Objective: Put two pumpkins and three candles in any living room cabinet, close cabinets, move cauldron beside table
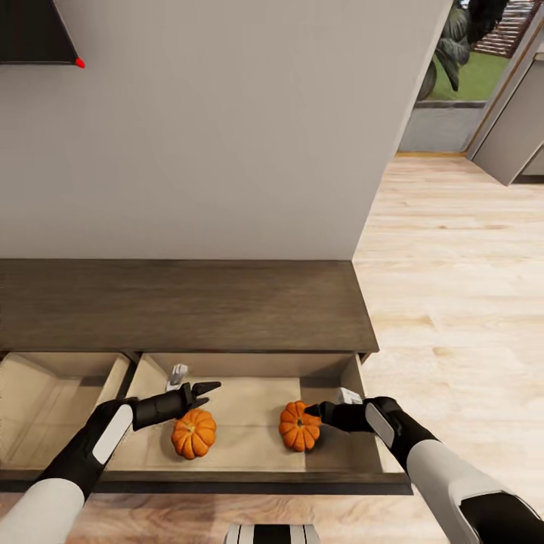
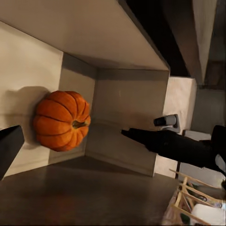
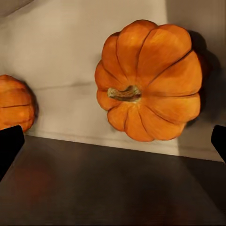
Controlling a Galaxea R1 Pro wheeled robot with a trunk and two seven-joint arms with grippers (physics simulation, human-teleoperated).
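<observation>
The long dark brown cabinet (image 1: pixel 181 302) stands against the wall with two drawers pulled out. Two orange pumpkins lie on the pale floor of the right drawer (image 1: pixel 249 400): one (image 1: pixel 193 434) toward its left, the other (image 1: pixel 300 427) toward its right. My left gripper (image 1: pixel 205 394) hovers open just above and behind the left pumpkin, holding nothing. My right gripper (image 1: pixel 311 412) is open beside the right pumpkin (image 3: pixel 150 80), its fingertips (image 3: pixel 9 146) spread wide with that pumpkin ahead of them. The left wrist view faces the right pumpkin (image 2: pixel 61 120) and the right gripper (image 2: pixel 141 135).
The left drawer (image 1: pixel 45 400) is also open, its pale interior showing. A black screen corner (image 1: pixel 30 30) hangs on the wall above. Light wood floor (image 1: pixel 453 264) stretches to the right, toward a pale grey unit (image 1: pixel 514 128) and a glass opening.
</observation>
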